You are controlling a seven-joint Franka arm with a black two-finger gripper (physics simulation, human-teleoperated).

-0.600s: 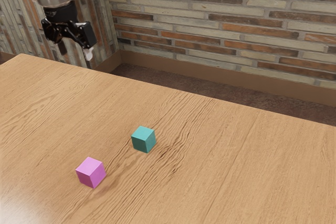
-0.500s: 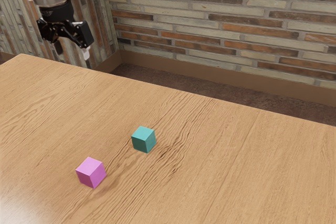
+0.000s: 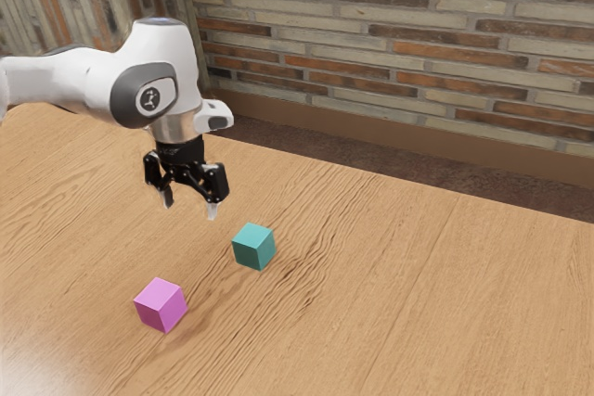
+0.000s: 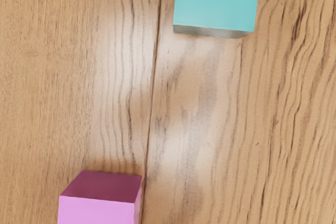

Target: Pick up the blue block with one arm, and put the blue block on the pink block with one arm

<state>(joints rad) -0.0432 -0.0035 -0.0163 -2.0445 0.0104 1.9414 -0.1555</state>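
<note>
The end effector (image 3: 189,203) hangs wide open and empty above the table (image 3: 418,303), near the blue block (image 3: 253,246).

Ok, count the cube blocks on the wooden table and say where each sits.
2. The teal-blue cube block rests on the wooden table, toward the exterior view's right of the black two-finger gripper. The pink cube block lies nearer the camera, apart from it. None seems hidden.
</note>
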